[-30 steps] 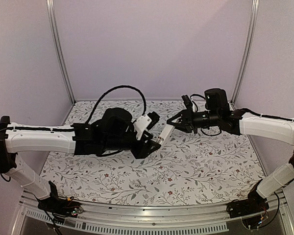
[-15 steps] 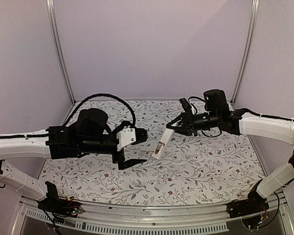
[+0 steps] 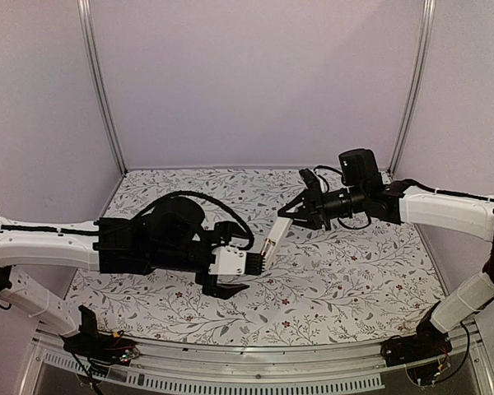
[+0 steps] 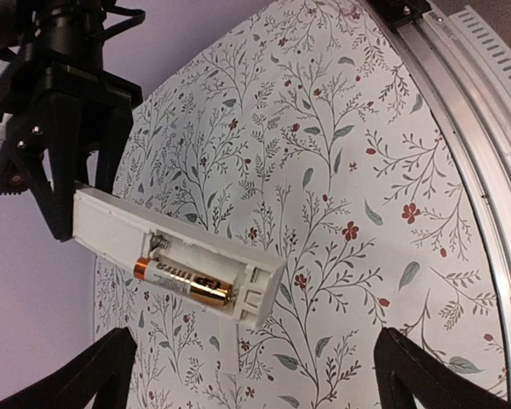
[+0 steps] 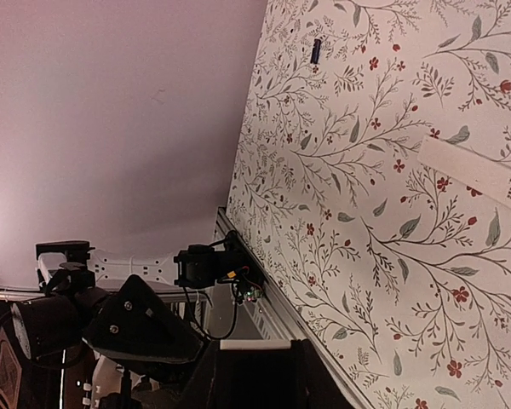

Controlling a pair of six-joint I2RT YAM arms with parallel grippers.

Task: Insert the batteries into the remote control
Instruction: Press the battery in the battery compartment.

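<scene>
The remote control (image 4: 179, 266) is a white bar hanging tilted above the table, back side open. My right gripper (image 3: 291, 216) is shut on its upper end (image 5: 255, 344). One brass-toned battery (image 4: 185, 282) lies in the open compartment, with an empty slot beside it. My left gripper (image 3: 245, 265) is open wide just short of the remote's lower end (image 3: 263, 253); its fingers (image 4: 77, 383) touch nothing. A blackish battery (image 5: 316, 51) lies alone on the table.
A thin flat white cover piece (image 5: 481, 175) lies on the floral table cloth (image 3: 337, 280), also showing under the remote (image 4: 227, 349). The metal rail (image 4: 485, 136) runs along the table's near edge.
My left gripper has opened fully and drawn back from the remote's lower end, dropping lower and nearer. The brass battery stays in the compartment. The right arm has barely moved.
</scene>
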